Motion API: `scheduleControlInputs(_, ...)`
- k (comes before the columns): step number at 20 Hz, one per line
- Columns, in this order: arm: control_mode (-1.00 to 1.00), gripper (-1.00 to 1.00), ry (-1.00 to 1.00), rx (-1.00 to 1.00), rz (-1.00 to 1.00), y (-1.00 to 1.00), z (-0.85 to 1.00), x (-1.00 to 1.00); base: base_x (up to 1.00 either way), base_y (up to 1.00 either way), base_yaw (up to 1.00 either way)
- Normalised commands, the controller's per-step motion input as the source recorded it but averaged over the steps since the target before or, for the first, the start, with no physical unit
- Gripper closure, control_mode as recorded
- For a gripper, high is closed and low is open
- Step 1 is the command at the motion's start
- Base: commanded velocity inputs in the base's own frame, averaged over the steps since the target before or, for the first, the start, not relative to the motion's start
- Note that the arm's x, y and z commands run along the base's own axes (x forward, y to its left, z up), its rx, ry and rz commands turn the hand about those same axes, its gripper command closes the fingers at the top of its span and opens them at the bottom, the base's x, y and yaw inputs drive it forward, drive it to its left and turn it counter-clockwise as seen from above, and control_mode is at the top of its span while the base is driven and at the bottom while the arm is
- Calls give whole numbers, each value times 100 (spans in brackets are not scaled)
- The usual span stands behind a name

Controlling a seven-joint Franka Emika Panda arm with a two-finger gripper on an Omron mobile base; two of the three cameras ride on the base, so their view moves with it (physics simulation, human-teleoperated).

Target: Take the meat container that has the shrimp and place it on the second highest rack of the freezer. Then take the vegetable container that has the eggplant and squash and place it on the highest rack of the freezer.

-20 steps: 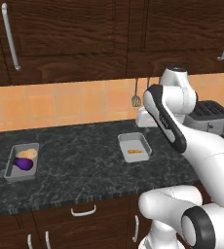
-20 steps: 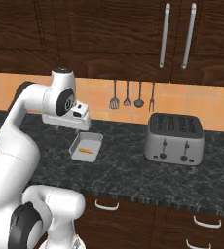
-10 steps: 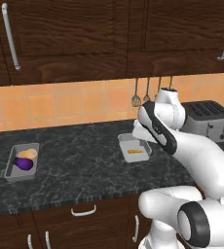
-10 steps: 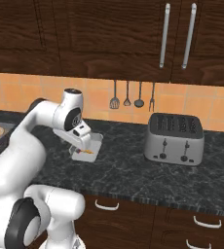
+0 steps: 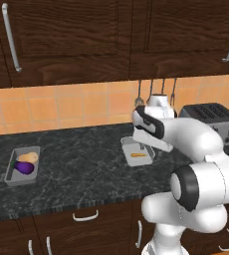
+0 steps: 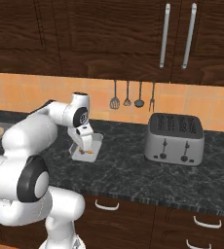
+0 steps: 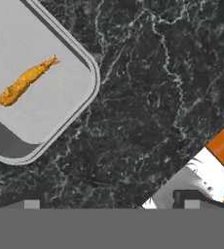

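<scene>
Hand view: a thin, curved orange shrimp (image 7: pixel 27 80) lies alone in the grey meat container (image 7: pixel 80 104), cut off at the frame's edge. Beside it, the gripper (image 6: pixel 84 141) hangs over the dark counter (image 7: pixel 148 97), jaws wide, empty.

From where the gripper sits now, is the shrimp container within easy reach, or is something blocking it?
Probably yes. The gripper hangs open right over the shrimp container on the counter, with nothing between them. In the hand view the container lies off to one side of the fingertips, so a small sideways shift looks needed.
</scene>
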Motion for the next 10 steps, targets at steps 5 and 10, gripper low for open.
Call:
scheduleControlInputs(5,-100,-100,-2,0,-3,-6,-56,7,0,0,0)
scheduleControlInputs(10,-100,-100,-1,0,-9,0,-44,21,0,0,0)
